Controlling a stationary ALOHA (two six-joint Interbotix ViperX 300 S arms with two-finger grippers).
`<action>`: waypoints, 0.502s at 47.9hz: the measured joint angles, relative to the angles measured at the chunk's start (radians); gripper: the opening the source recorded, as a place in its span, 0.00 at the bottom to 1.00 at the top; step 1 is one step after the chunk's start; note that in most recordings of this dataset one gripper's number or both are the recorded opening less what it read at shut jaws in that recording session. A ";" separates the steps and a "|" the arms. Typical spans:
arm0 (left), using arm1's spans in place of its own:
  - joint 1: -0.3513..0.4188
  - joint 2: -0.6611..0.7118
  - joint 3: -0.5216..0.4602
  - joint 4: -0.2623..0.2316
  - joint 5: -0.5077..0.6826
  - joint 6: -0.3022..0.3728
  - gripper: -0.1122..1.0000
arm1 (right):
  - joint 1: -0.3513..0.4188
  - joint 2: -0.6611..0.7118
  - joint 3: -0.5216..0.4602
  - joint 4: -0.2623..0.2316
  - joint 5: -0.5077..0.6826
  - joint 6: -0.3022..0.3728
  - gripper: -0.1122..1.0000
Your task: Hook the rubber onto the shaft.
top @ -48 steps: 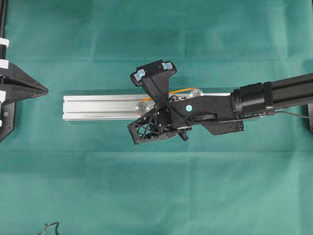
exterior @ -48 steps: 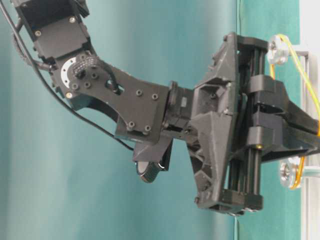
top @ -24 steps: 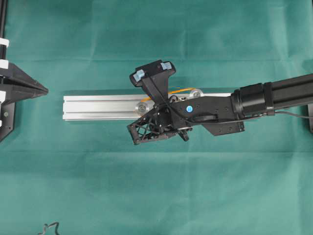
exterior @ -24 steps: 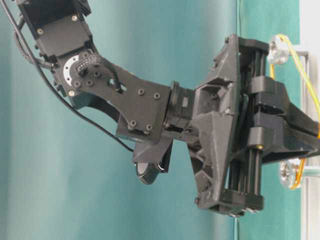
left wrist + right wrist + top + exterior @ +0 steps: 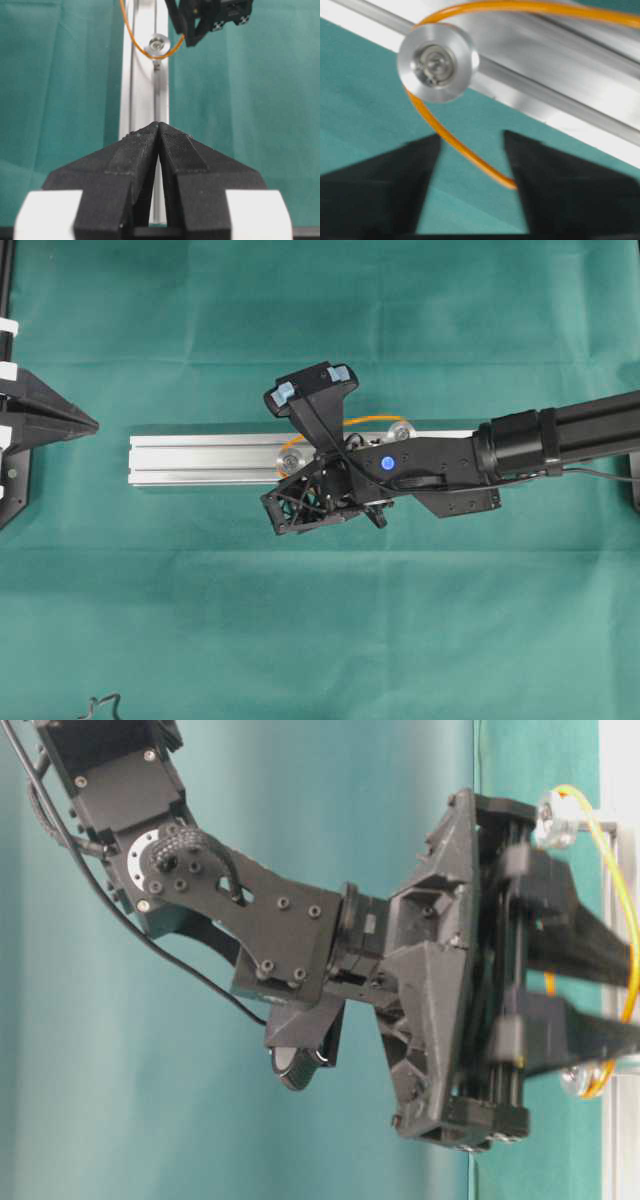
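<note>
While the right pincer (image 5: pixel 472 165) stands spread above the silver rail (image 5: pixel 200 455), the orange rubber band (image 5: pixel 455 145) runs loose between its fingers and touches the inner edge of one finger (image 5: pixel 560 195); no grip on it is seen. This band loops around a round metal shaft (image 5: pixel 437 62) on the rail and goes on along the rail to a second shaft (image 5: pixel 402 430) further right. From above, the band bulges out over the far edge of the rail. At the left, well apart from the band, the left pincer (image 5: pixel 159 131) rests pressed together, holding nothing, over the green counter (image 5: pixel 300 640).
</note>
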 measured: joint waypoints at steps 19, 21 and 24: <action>0.000 0.000 0.000 0.000 0.000 0.000 0.12 | 0.002 -0.014 0.000 -0.025 0.000 0.000 0.87; 0.000 0.000 0.000 -0.002 0.000 0.000 0.12 | 0.002 -0.015 0.000 -0.025 0.000 0.000 0.87; 0.000 0.000 0.000 0.000 0.000 0.000 0.12 | 0.002 -0.014 0.000 -0.028 0.000 -0.002 0.87</action>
